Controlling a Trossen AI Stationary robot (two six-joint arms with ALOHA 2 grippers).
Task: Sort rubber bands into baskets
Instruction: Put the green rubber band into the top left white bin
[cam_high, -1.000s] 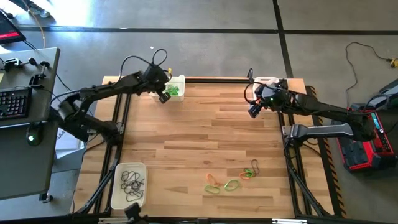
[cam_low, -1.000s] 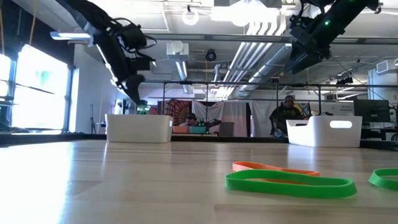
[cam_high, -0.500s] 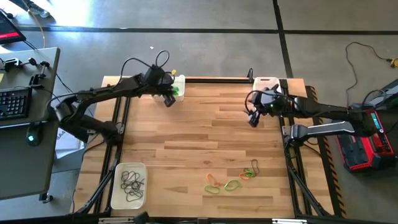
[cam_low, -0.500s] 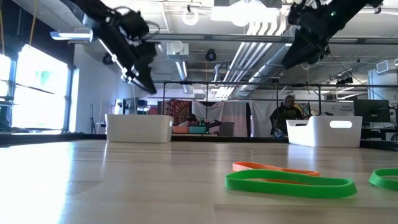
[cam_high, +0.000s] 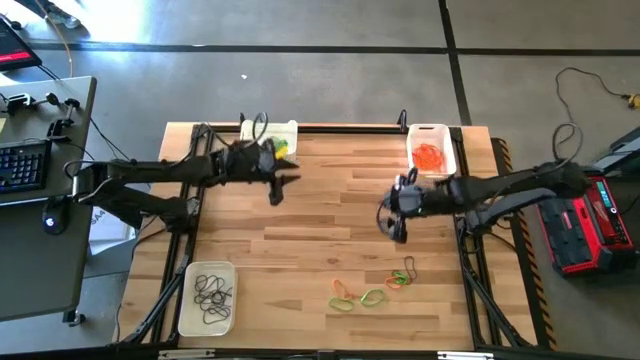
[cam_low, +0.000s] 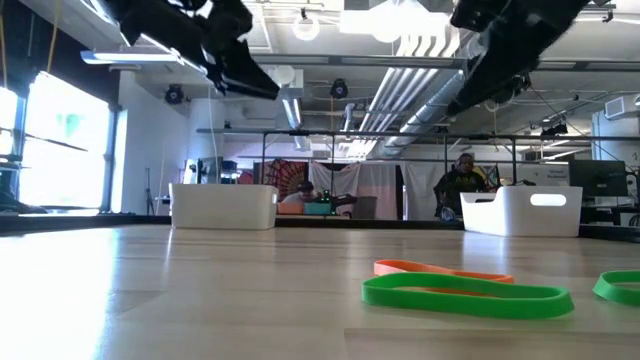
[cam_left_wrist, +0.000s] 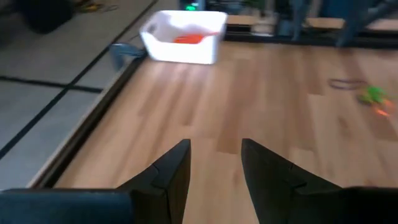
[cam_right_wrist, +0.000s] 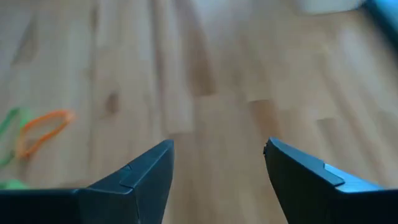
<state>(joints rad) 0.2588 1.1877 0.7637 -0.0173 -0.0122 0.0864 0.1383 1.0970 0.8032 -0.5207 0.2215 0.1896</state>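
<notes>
Loose green and orange rubber bands (cam_high: 372, 292) lie near the table's front edge, with a dark one (cam_high: 408, 267) beside them; the low view shows a green band (cam_low: 465, 291) lying in front of an orange band (cam_low: 440, 270). One basket (cam_high: 281, 136) at the far left holds green bands. One (cam_high: 431, 147) at the far right holds orange bands. One (cam_high: 207, 298) at the near left holds dark bands. My left gripper (cam_high: 284, 184) (cam_left_wrist: 215, 155) is open and empty above the table's left middle. My right gripper (cam_high: 391, 223) (cam_right_wrist: 217, 155) is open and empty above the middle, on the far side of the loose bands.
The bare wooden tabletop (cam_high: 320, 230) stretches between the baskets and the loose bands. A black frame rail (cam_high: 350, 129) runs along the far edge. Beyond the table, a person (cam_low: 462, 185) sits in the room.
My left gripper has left the far-left basket, gone toward the table's middle, risen and tipped from pointing down to a slant. My right gripper has gone from beside the far-right basket toward the near edge and leftward, closer to the loose bands. The bands have not moved.
</notes>
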